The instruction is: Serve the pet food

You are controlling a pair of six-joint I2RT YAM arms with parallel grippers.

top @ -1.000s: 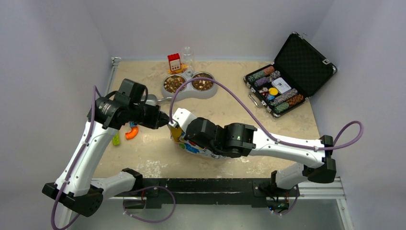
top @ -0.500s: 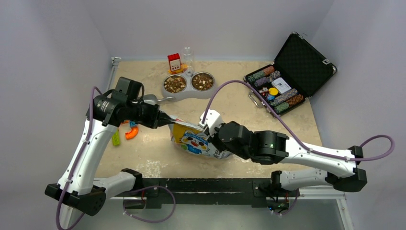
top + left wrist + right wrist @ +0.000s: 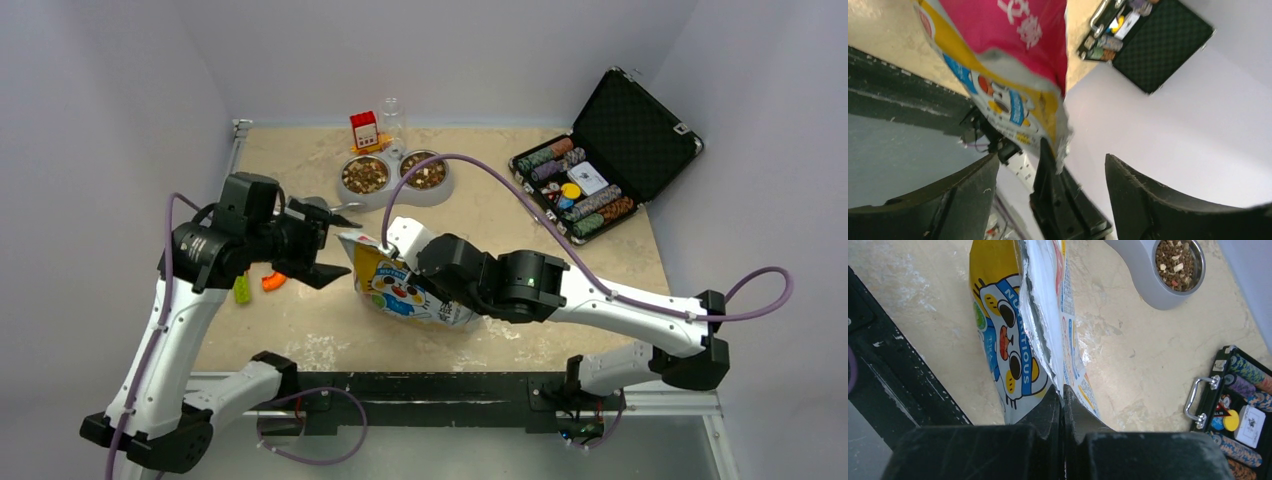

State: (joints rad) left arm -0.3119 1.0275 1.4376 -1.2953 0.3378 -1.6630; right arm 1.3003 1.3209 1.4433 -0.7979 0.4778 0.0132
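Note:
The pet food (image 3: pixel 365 175) (image 3: pixel 1179 262) fills both cups of the grey double bowl (image 3: pixel 394 193) at the back. A white-and-yellow cartoon bag (image 3: pixel 405 290) (image 3: pixel 1008 340) (image 3: pixel 1008 60) stands mid-table with its top edges together. My right gripper (image 3: pixel 388 243) (image 3: pixel 1063 390) is shut on the bag's upper edge. My left gripper (image 3: pixel 322 247) (image 3: pixel 1052 159) is open just left of the bag's top corner, holding nothing. The inside of the bag is hidden.
An open black case of poker chips (image 3: pixel 590 180) lies at the back right. A red box (image 3: pixel 364 130) and a clear glass (image 3: pixel 391 113) stand behind the bowl. Orange (image 3: pixel 272 281) and green (image 3: pixel 243 290) toys lie under the left arm.
My left gripper has let go of the bag's corner, opened wide and risen a little. The right gripper stays shut on the bag's edge and has moved only a little.

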